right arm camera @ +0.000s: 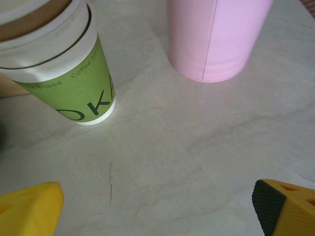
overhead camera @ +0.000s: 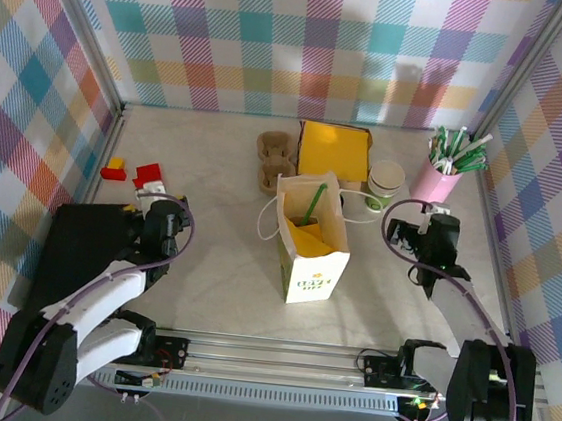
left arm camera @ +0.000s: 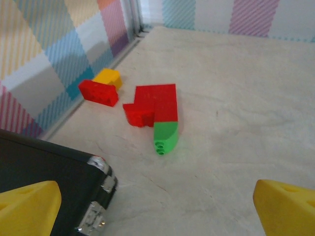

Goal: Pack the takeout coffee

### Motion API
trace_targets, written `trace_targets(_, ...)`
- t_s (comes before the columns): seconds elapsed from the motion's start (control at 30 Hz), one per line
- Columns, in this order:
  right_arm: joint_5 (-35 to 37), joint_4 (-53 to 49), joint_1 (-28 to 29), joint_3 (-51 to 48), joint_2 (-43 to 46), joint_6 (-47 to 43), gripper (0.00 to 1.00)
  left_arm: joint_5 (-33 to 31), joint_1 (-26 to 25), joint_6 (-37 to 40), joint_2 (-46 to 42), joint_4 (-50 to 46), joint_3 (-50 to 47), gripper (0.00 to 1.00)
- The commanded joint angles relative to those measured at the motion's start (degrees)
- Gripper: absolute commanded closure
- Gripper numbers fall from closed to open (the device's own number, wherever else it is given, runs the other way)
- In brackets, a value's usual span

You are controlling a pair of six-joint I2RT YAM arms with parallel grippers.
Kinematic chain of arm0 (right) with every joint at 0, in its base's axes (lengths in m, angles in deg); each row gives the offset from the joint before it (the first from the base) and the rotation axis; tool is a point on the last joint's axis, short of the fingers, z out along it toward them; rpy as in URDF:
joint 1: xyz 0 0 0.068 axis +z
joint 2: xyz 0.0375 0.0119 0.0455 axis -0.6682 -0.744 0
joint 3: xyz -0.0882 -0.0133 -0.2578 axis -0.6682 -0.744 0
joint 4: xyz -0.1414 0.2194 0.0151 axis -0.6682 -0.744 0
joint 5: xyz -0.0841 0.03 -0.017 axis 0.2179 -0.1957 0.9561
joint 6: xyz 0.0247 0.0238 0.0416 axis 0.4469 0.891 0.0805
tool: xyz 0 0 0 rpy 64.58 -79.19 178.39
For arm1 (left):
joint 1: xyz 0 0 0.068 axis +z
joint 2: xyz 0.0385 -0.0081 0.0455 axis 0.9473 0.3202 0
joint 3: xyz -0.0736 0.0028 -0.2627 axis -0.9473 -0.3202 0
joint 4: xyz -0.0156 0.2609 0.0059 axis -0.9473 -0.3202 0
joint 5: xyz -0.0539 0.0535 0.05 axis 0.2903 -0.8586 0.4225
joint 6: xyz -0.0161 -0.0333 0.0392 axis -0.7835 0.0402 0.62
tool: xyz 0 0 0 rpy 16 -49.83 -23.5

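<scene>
Where right end effector (right arm camera: 157,210) gapes, bare table (right arm camera: 167,157) fronts cup (right arm camera: 69,73).

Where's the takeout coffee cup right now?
In the top view, right of centre, the coffee cup stands between the paper bag and the pink cup.

We look steeply down on the whole table (overhead camera: 215,264) from high behind its near edge. Our left wrist view skims low and close toward the toy bricks (left arm camera: 152,105), which the overhead view shows at left. Our right wrist view sits near the coffee cup (right arm camera: 74,78) and pink cup (right arm camera: 216,34), both at the overhead view's upper right.
</scene>
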Motion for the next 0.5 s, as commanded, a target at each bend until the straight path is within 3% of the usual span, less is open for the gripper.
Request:
trace_targets(0.0,-2.5,16.9,-0.1,-3.1,-1.9,-4.0,0.01,6.9,2.8,2.3,3.4,12.7,-3.0,0.03)
trace_targets(0.23,-5.9,29.7,-0.2,-5.8,-9.9,-2.5,0.01,9.6,5.2,4.4,12.6,26.0,-5.4,0.01)
trace_targets(0.47,-11.4,40.5,-0.1,-6.0,-17.7,-3.3,0.01,16.4,7.3,6.7,19.4,40.0,-7.0,0.00)
